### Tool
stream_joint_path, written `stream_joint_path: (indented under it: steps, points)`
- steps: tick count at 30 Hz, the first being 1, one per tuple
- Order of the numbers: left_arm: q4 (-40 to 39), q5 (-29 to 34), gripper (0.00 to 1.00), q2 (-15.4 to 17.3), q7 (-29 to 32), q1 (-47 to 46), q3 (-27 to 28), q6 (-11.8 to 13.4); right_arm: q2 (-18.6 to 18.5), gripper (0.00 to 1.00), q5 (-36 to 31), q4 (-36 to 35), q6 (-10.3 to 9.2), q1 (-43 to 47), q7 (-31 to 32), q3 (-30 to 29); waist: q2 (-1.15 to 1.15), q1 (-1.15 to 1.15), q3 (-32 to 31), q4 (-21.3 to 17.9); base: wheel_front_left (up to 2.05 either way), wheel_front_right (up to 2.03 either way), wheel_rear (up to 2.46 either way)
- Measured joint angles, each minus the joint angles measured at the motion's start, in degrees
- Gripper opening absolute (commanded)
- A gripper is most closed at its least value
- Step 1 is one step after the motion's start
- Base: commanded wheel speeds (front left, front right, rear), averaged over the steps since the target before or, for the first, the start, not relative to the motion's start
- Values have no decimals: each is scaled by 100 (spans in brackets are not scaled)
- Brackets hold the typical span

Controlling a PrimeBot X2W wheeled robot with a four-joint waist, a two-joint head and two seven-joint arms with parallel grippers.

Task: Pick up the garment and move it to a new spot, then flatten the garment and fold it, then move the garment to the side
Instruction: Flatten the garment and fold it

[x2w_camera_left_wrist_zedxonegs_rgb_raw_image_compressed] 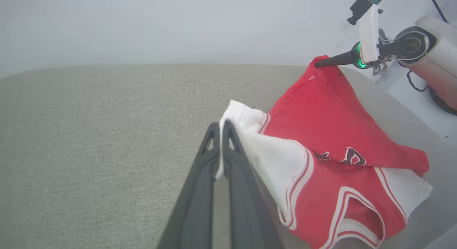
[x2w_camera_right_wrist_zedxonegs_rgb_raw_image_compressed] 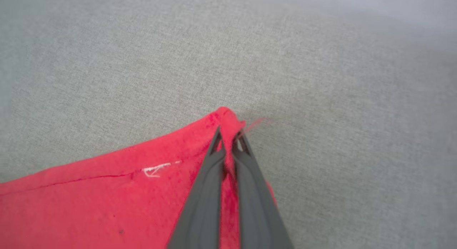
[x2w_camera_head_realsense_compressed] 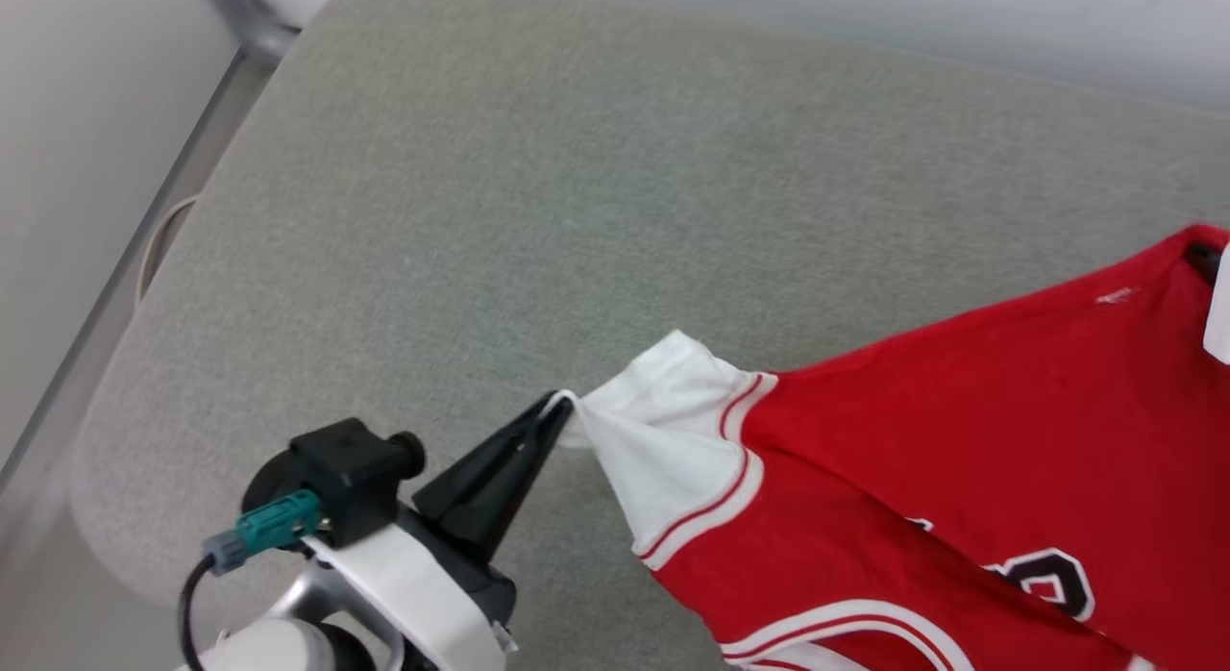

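On grey cushion (x2w_camera_head_realsense_compressed: 480, 219), near its right edge: garment (x2w_camera_head_realsense_compressed: 961, 440) draped, part lifted. Soft, light, limp.
left gripper (x2w_camera_head_realsense_compressed: 562, 402) pinched shut on white sleeve (x2w_camera_head_realsense_compressed: 663, 431) edge.
right gripper (x2w_camera_right_wrist_zedxonegs_rgb_raw_image_compressed: 228, 135) pinched shut on red hem corner (x2w_camera_right_wrist_zedxonegs_rgb_raw_image_compressed: 223, 117).
Thin pinches: likely slip if yanked.

Surface: a wide padded cushion (x2w_camera_head_realsense_compressed: 432, 219) in grey-green woven cloth, with rounded corners at seven and eleven o'clock of the head view (the weave shows plainly in the right wrist view).
Floor: pale and smooth (x2w_camera_head_realsense_compressed: 48, 171), beyond the cushion's edge toward nine o'clock.
Strip: a grey band (x2w_camera_head_realsense_compressed: 115, 267) crosses the floor aslant, from eleven o'clock down to eight.
Cord: a thin pale loop (x2w_camera_head_realsense_compressed: 157, 236) lies just beside the cushion's edge at nine o'clock.
Wall: plain pale grey (x2w_camera_left_wrist_zedxonegs_rgb_raw_image_compressed: 142, 28), behind the cushion's far edge at twelve o'clock in the left wrist view.
Light: soft and even, shadows faint.
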Motion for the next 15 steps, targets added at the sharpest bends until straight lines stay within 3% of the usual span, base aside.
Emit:
stream_joint_path:
  steps: [8, 15]
  points:
    - [-220, -41, 0, 485, -35, 24, 493, 250, -34, 0, 408, -191, 0, -246, -595, 99, 0, 0, -547, -588, 0, 0, 0]
    - [-394, -45, 0, 945, 56, -279, 924, 315, -169, 0, 560, -740, 0, -399, -635, 100, 0, -1, -921, -1107, 0, 0, 0]
